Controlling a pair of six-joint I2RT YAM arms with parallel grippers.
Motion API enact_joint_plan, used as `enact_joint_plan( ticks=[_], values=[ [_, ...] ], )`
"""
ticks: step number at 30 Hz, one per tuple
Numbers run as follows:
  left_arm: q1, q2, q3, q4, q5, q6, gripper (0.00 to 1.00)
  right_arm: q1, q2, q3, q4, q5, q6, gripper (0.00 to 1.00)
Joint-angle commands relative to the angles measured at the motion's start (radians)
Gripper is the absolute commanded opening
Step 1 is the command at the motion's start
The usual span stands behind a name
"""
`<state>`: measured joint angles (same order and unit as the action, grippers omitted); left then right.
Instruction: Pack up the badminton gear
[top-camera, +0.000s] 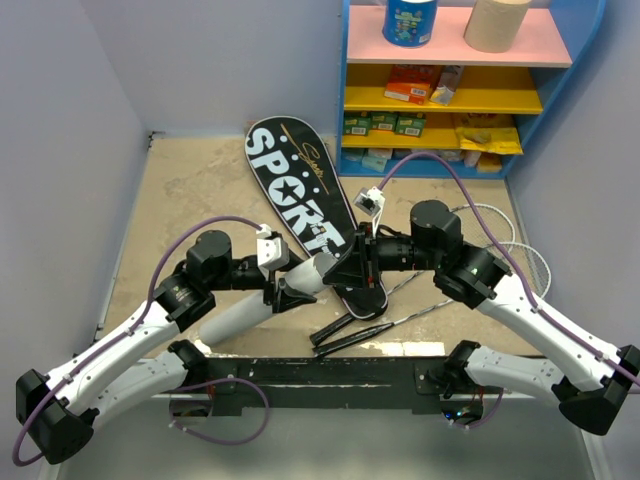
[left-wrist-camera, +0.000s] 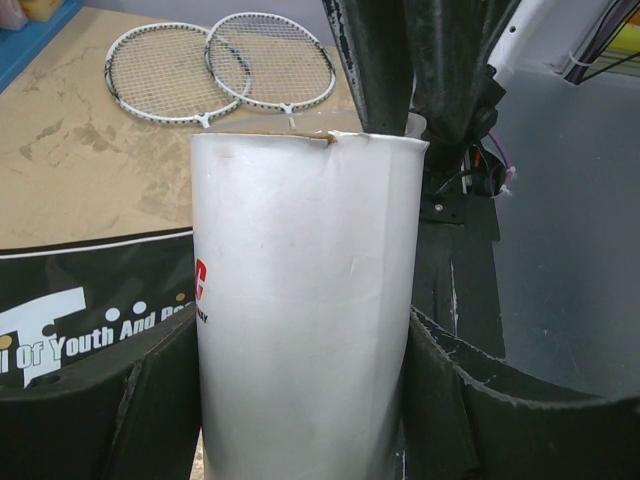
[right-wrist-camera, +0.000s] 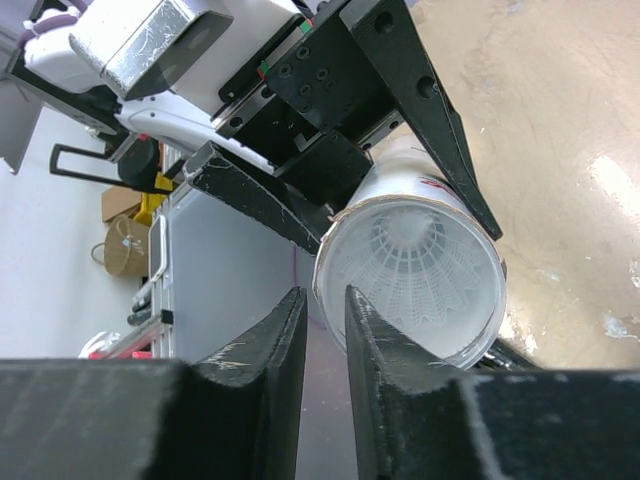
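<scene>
While the left gripper is clamped on the long white tube, a finger pressed to each side of its wall, the right gripper sits at the tube's open mouth. Its jaws are a narrow slit apart and are closing on the rim of the mouth.

The right wrist view looks straight into the tube mouth. One white shuttlecock sits inside, feathers fanned toward the opening.

In the top view the tube runs from 8 o'clock up to 2 o'clock, and its mouth meets the right gripper over the narrow end of the black SPORT bag. The bag lies flat on the tan table, with its wide end at 11 o'clock from the grippers.

The two rackets lie on the table. Their black handles are at 6 o'clock, just below the right gripper. In the left wrist view their heads overlap at 11 o'clock, beyond the tube mouth, apart from the tube.
</scene>
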<state>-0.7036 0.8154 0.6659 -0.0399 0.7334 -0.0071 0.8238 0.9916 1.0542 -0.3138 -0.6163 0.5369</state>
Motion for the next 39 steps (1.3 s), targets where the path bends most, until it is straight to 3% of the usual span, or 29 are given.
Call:
enact_joint_plan(
  ticks=[1, 10, 23, 39],
  values=[
    [-0.004, -0.009, 0.043, 0.094, 0.011, -0.002, 0.06, 0.006, -0.014, -0.019, -0.048, 0.01, -0.026, 0.2],
    [-0.004, -0.007, 0.043, 0.094, 0.009, -0.002, 0.06, 0.006, -0.022, -0.028, -0.051, 0.018, -0.029, 0.0],
    [-0.002, -0.007, 0.043, 0.092, 0.011, -0.002, 0.06, 0.005, -0.059, 0.03, -0.113, 0.121, -0.038, 0.0],
    [-0.004, -0.018, 0.043, 0.094, 0.012, -0.002, 0.05, 0.006, -0.114, 0.017, 0.057, 0.188, 0.084, 0.0]
  ],
)
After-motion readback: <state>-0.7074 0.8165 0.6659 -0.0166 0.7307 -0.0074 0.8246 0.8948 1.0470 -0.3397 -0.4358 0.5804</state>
